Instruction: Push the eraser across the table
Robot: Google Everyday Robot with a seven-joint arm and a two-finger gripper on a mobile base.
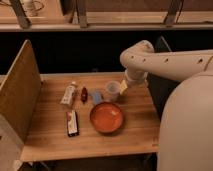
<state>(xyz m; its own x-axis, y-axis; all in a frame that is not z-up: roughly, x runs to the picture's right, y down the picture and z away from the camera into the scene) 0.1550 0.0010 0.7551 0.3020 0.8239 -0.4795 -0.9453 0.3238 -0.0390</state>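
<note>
The eraser (72, 123) is a flat, long block with black edges and a white-and-red top. It lies on the front left part of the light wooden table (55, 140), left of the orange bowl (107, 117). My white arm reaches in from the right and bends down to the gripper (123, 87), which hangs over the back right of the table beside a pale cup (112, 91). The gripper is well to the right of and behind the eraser, with the bowl between them.
A white tube-like packet (68, 94), a small red object (84, 93) and a small blue block (96, 97) lie behind the eraser. A tall panel (20, 90) stands along the table's left edge. My white body (187, 125) fills the right side.
</note>
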